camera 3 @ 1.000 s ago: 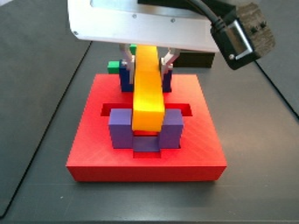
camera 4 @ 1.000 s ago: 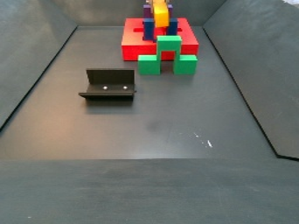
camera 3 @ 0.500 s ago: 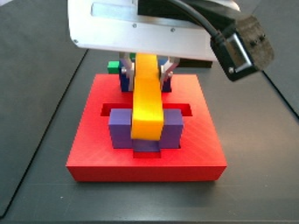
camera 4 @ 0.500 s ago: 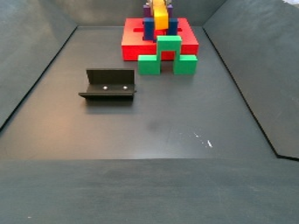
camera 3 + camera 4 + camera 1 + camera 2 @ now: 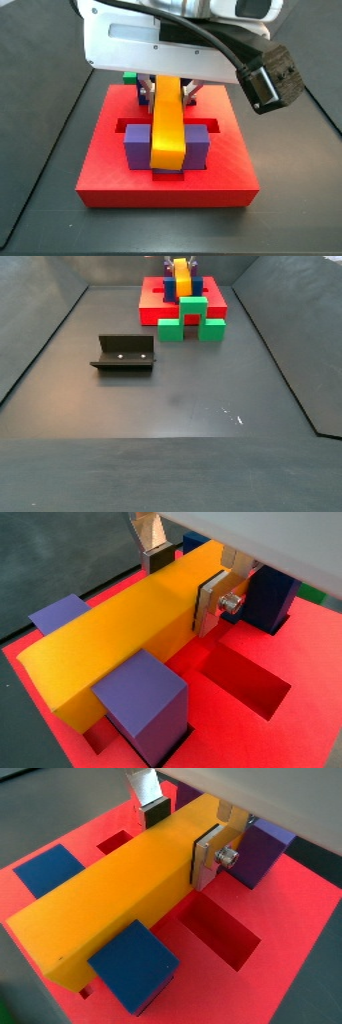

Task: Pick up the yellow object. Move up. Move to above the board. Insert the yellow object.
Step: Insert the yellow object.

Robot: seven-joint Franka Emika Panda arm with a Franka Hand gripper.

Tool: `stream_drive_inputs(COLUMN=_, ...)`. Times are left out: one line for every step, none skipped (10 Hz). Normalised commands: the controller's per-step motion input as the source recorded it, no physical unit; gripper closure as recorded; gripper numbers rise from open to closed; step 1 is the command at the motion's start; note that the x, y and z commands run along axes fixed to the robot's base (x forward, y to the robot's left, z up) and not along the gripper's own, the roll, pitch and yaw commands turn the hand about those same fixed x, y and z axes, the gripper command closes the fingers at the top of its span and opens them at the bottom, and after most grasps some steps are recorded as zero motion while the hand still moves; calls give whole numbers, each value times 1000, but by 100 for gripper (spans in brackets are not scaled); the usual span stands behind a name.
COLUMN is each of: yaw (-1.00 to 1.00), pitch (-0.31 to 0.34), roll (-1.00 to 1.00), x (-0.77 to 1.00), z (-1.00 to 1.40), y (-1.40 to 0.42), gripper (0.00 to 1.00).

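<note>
The yellow object (image 5: 167,125) is a long orange-yellow bar, a little tilted, its near end down between two purple upright blocks (image 5: 138,148) on the red board (image 5: 107,170). My gripper (image 5: 167,92) is shut on the bar's far half, above the board's rear. In both wrist views the gripper (image 5: 187,584) (image 5: 182,836) has a silver finger with a dark pad (image 5: 211,604) flat against one side of the bar (image 5: 127,632) (image 5: 120,893); the other finger stands at its far side. In a side view the bar (image 5: 182,274) and the board (image 5: 150,298) are small and far away.
Blue upright blocks (image 5: 134,963) and open recessed slots (image 5: 247,682) lie beside the bar. One green arch-shaped block stands at the board's front edge. The fixture (image 5: 123,353) stands on the dark floor at left. A black camera (image 5: 267,75) hangs from the wrist.
The gripper has come down with the yellow bar. The bar's near end has sunk lower between the purple blocks and the bar lies flatter.
</note>
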Motion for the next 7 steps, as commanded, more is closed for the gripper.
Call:
stream_drive_inputs(yaw=0, pitch=0, roll=76, x=49, z=-257, y=0, gripper=100)
stream_drive_inputs(yaw=0, pitch=0, roll=80, x=57, z=-254, y=0, gripper=100)
stream_drive_inputs(yaw=0, pitch=0, roll=73, x=60, z=-317, y=0, gripper=100)
stream_drive_inputs(yaw=0, pitch=0, roll=59, x=26, z=-409, y=0, gripper=100)
stream_drive_inputs(yaw=0, pitch=0, roll=64, x=23, z=-434, y=0, gripper=100)
stream_drive_inputs(yaw=0, pitch=0, roll=64, x=6, z=-446, y=0, gripper=100)
stream_drive_inputs(yaw=0, pitch=0, roll=66, x=0, z=-471, y=0, gripper=100)
